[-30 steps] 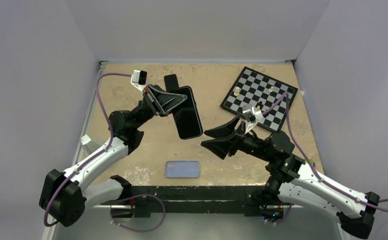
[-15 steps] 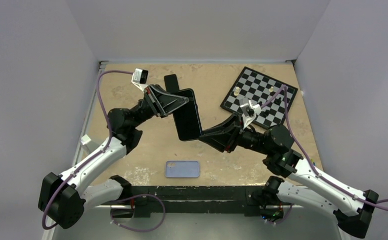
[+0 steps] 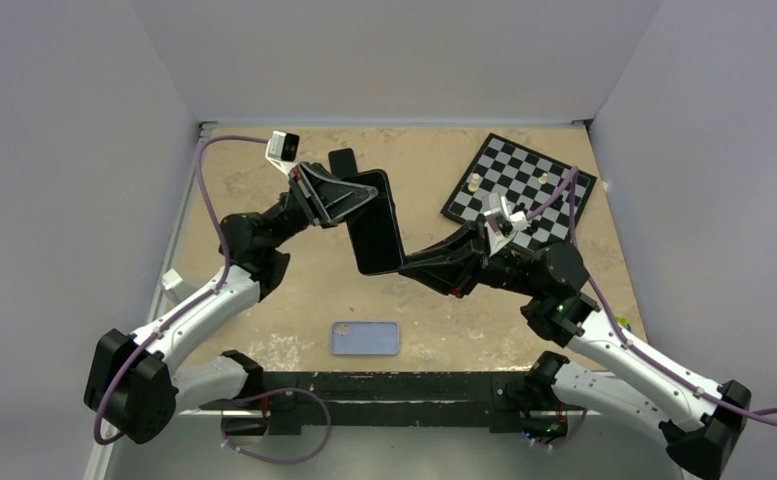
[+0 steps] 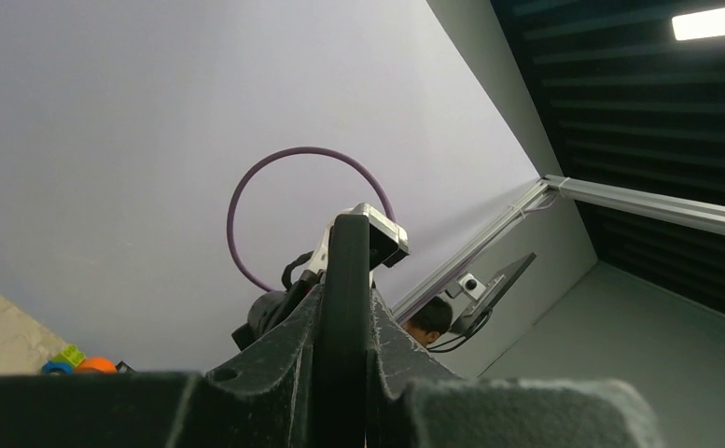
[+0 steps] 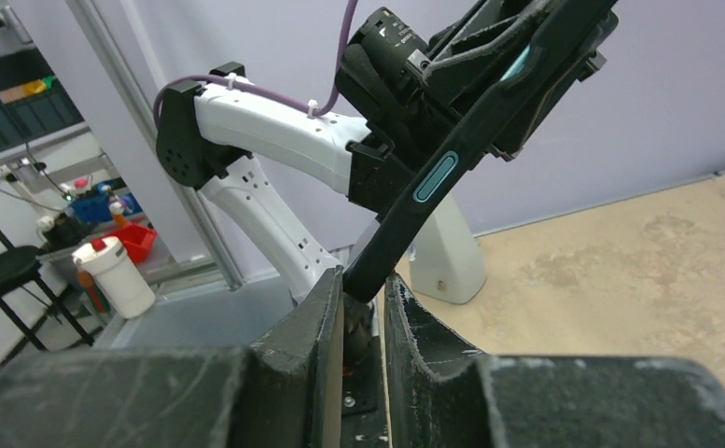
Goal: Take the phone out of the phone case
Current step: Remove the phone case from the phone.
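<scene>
The phone [image 3: 379, 235] hung in the air above the middle of the bench [image 3: 314, 290], its long axis running from the far side toward the near side and tipping a little to the right. It was gripped at both ends. The left fingers [image 3: 359, 198] pinched its far half across the two faces, and the right fingers [image 3: 419, 265] were drawn in on its near corner, seemingly pinching it. Another phone case [image 3: 365, 338] lay flat by the near edge between the two arm bases, well apart from both sets of fingers and showing only pale lavender. It looked empty, but the held phone was still in its black case, so the extraction was not yet done. The overhead view alone showed the lavender case, a second black phone [image 3: 341, 160] at the far side and the chessboard [image 3: 514, 175]. The left wrist view showed the phone edge-on between its fingers. The right wrist view showed a teal side button and no gap beside the clamped corner.
</scene>
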Motion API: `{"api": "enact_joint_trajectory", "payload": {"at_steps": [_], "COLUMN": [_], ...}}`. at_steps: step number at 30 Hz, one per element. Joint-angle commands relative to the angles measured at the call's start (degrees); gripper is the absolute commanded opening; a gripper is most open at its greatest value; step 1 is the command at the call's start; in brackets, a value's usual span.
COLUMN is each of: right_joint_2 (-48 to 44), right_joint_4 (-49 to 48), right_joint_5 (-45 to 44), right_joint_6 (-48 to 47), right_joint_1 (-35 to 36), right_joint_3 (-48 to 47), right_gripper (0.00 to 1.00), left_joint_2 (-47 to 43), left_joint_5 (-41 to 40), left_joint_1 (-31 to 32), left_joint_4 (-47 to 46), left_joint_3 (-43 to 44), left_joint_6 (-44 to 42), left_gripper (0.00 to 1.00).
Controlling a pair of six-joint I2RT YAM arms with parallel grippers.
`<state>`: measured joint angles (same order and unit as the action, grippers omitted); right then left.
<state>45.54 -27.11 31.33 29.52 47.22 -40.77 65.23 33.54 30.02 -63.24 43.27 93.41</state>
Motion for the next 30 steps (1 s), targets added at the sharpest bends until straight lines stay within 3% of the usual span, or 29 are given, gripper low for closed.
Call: {"api": "enact_joint_trajectory", "payload": {"at_steps": [1, 15, 20, 24, 25, 27, 30], "right_joint_2": [2.48, 6.81, 6.42, 6.38, 6.02, 4.89, 2.4], "right_joint_4": [-2.08, -3.26, -2.5, 7.99, 9.91, 11.63, 14.13], "right_joint_5": [3.01, 5.78, 2.12, -9.49, -12.82, -11.61, -10.46], "right_joint_6": [-9.01, -13.67, -12.34, -7.0, -2.2, 3.66, 11.54], "right_joint_1": [-2.49, -6.89, -8.93, -9.01, -8.98, -8.93, -8.94], "right_joint_3": [0.71, 1.06, 2.52, -1.36, -1.75, -1.77, -1.29], "right_gripper": [0.0, 0.0, 0.0, 0.0, 0.06, 0.22, 0.38], "left_joint_2": [-0.91, 2.11, 2.14, 0.8, 0.01, -2.14, -5.11], "left_joint_5": [0.03, 1.88, 2.99, 3.8, 3.91, 4.08, 2.69], "left_joint_1": [0.51, 0.57, 0.61, 0.6, 0.56, 0.54, 0.55], "left_joint_4": [-9.72, -18.34, -18.28, -14.88, -12.97, -8.3, -0.29], "left_joint_3": [3.2, 4.27, 5.16, 4.79, 4.61, 4.19, 3.33], "left_joint_6": [8.59, 14.06, 13.68, 10.02, 8.07, 3.59, -5.05], "left_gripper": [0.0, 0.0, 0.0, 0.0, 0.0, 0.0, 0.0]}}
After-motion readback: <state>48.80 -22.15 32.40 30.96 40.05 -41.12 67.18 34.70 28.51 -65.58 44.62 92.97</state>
